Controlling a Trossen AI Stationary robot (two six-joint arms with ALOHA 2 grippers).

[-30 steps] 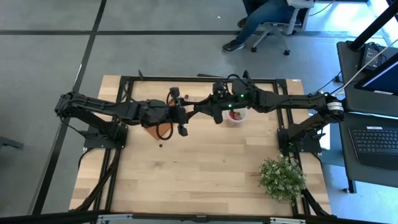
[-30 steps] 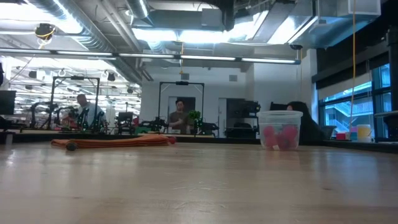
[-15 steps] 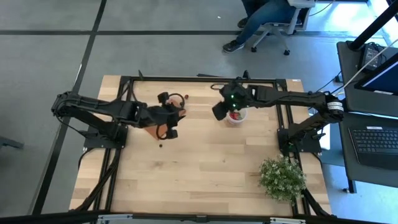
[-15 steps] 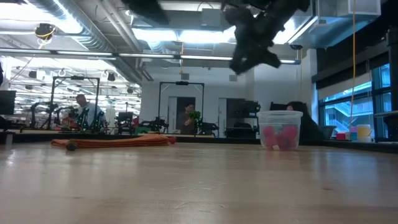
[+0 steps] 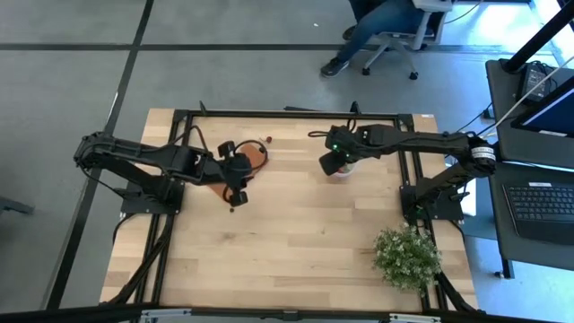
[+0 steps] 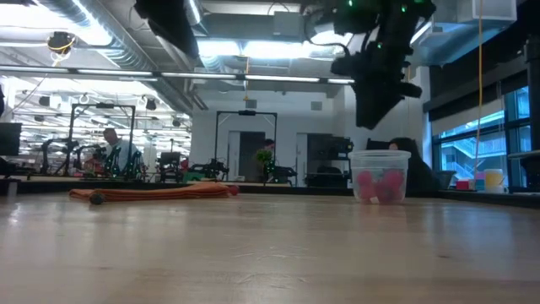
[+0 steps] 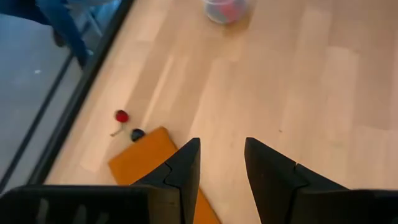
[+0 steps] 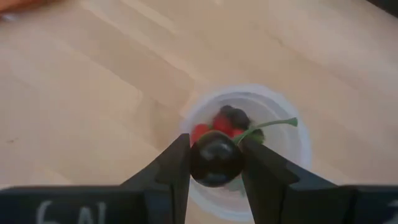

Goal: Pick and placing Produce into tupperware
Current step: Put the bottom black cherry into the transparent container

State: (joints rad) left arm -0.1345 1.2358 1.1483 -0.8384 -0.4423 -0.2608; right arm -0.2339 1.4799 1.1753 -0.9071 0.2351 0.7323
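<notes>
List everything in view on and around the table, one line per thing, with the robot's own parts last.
dark berry: one, purple-black, pinched between the right gripper's fingers just above the cup.
cup: one, translucent whitish, far right part of the table, with red and dark berries inside.
orange cloth: one, orange-brown, flat on the wood by the left gripper.
loose berries: one red, one dark, on the table next to the cloth's far corner.
green plant: one, bushy, near right corner of the table.
table: one, light wood.
person on a chair: one, in blue trousers, beyond the far edge.
left gripper: dark, empty, over the cloth's edge.
right gripper: dark, over the cup.
</notes>
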